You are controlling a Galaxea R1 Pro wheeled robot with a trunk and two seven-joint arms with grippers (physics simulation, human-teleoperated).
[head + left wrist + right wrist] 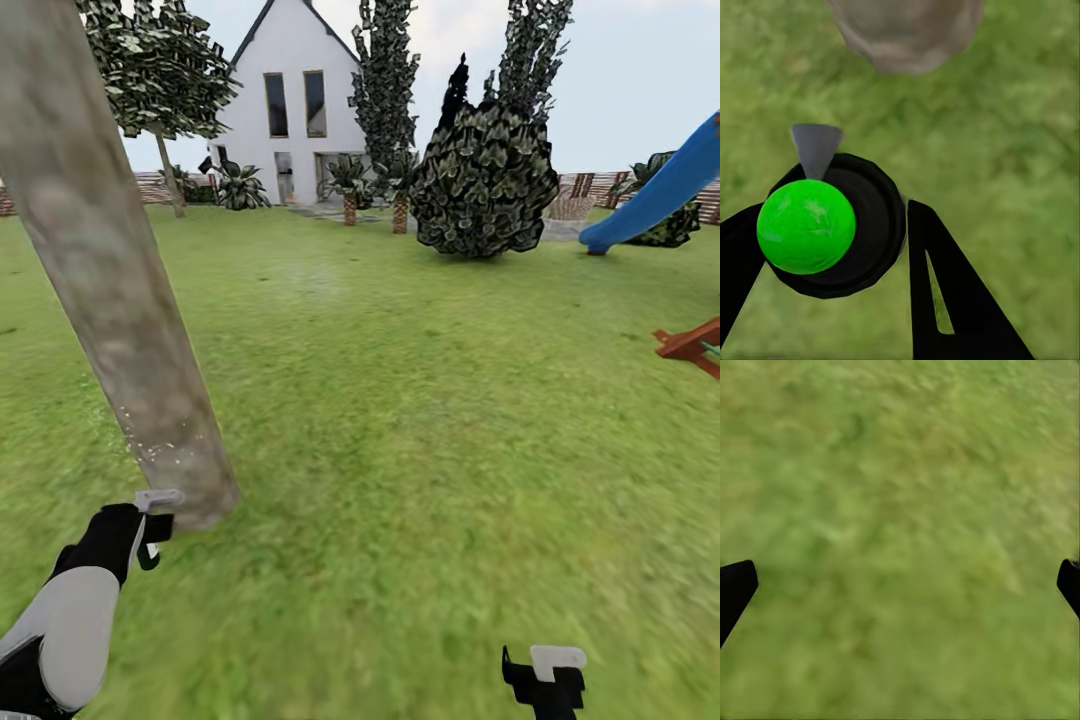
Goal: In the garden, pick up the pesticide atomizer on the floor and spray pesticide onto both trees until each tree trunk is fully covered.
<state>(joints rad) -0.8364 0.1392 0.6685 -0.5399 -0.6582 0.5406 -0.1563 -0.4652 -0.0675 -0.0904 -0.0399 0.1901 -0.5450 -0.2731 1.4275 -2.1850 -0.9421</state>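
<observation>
Near left, tree trunk (120,300) looms just beyond left gripper (832,247) clamping atomizer (825,225); round bush (485,180) far; right gripper (900,585) wide.

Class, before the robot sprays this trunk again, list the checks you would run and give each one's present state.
1. Left gripper holds the atomizer: ok.
2. Nozzle points toward the tree trunk: ok.
3. Nozzle close to the trunk base: ok.
4. Trunk fully covered: cannot tell; faint specks low down.
5. Right gripper free over the grass: ok, open.
6. Second tree sprayed: cannot tell.
</observation>
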